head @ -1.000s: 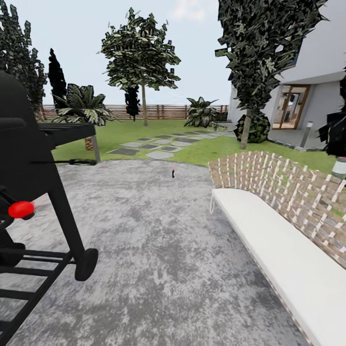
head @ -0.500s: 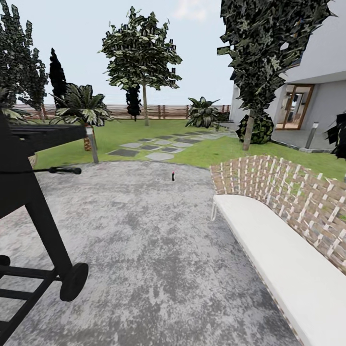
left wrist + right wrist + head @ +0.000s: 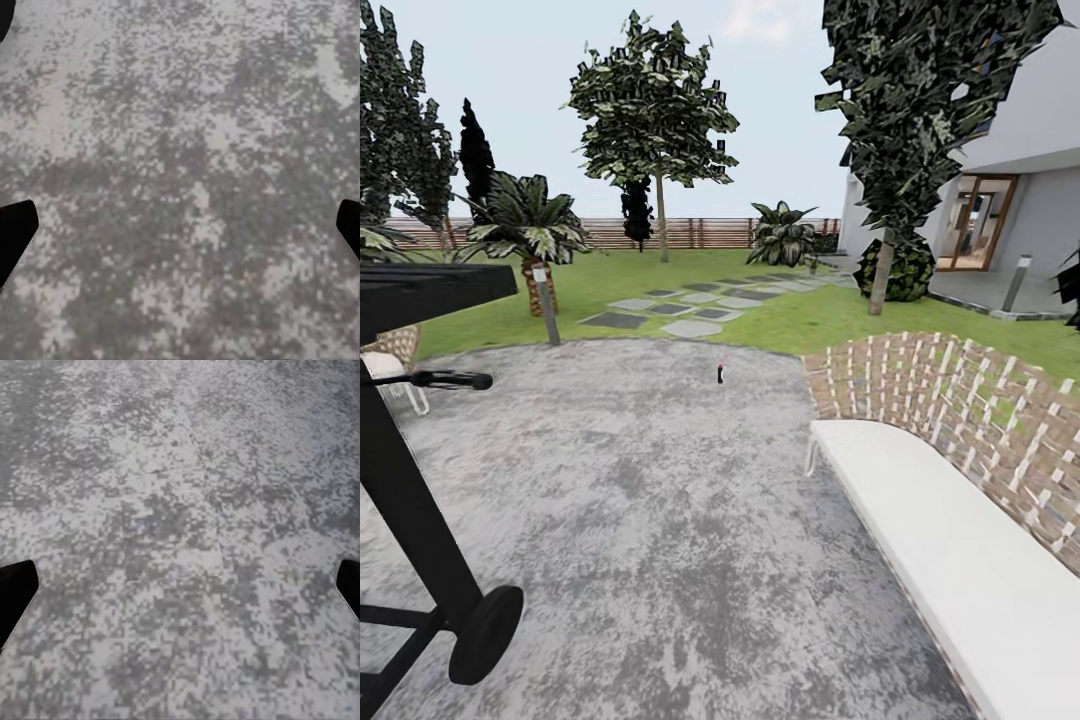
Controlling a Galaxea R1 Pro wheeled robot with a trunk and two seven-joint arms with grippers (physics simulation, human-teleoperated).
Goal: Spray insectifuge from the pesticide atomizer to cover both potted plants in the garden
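A small dark bottle with a red top, possibly the pesticide atomizer (image 3: 720, 372), is standing upright at 12 o'clock on the far part of the grey paved patio (image 3: 660, 500), near the lawn (image 3: 800, 315) with its stepping stones (image 3: 690, 325) and the slatted fence (image 3: 690, 232) behind. A black wheeled grill (image 3: 430, 480) is standing at 9 o'clock and a woven-backed white bench (image 3: 960, 520) is curving along 3 o'clock. The left gripper (image 3: 180, 225) and right gripper (image 3: 180, 585) are hanging over bare paving, each with fingers spread wide and gripping nothing.
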